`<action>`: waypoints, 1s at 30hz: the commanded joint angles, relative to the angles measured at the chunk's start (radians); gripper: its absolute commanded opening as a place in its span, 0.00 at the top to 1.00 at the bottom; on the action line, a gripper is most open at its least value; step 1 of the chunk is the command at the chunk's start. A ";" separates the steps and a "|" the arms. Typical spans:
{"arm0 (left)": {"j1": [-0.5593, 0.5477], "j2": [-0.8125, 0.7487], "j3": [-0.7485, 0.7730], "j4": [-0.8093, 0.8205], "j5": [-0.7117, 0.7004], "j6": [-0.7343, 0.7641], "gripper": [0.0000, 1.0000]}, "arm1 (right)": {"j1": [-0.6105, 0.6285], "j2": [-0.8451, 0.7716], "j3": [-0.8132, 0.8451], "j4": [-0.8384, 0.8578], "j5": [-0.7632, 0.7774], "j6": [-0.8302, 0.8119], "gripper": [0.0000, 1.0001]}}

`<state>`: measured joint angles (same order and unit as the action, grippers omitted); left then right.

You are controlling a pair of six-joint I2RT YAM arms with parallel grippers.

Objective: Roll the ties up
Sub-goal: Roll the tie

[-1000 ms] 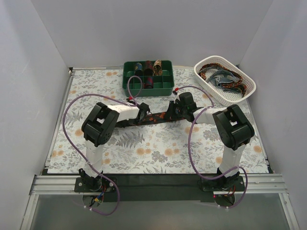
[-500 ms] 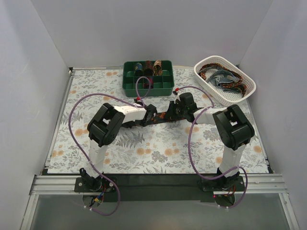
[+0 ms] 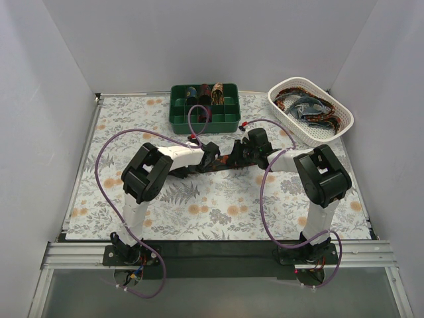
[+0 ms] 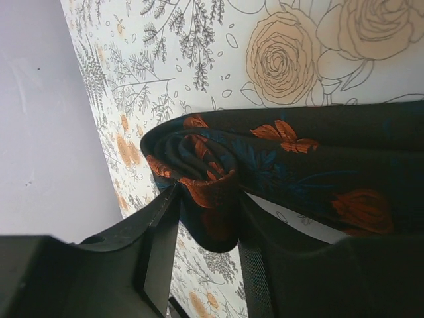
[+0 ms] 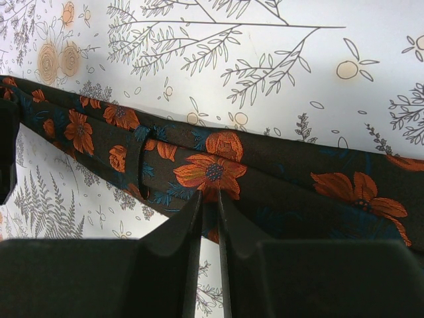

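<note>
A dark flowery tie (image 3: pixel 227 161) is gripped in two places.
Its rolled end is squeezed by the left gripper (image 4: pixel 207 199); its flat part is pinched by the right gripper (image 5: pixel 210 207).

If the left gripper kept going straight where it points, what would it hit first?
The rolled end of the tie, already between the left gripper fingers. Past that, probably the flowered mat, though depth is hard to judge.

The tie (image 3: pixel 228 161) spans left gripper (image 3: pixel 214 158) to right gripper (image 3: pixel 241 156).
</note>
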<state>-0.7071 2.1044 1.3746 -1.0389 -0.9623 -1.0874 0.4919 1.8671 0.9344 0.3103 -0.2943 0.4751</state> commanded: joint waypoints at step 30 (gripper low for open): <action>-0.008 -0.072 0.081 0.063 0.131 0.043 0.53 | 0.011 0.000 0.003 -0.010 -0.014 0.002 0.81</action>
<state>-0.7101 2.0975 1.4406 -1.0103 -0.8341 -1.0512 0.4931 1.8671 0.9344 0.3103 -0.2955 0.4755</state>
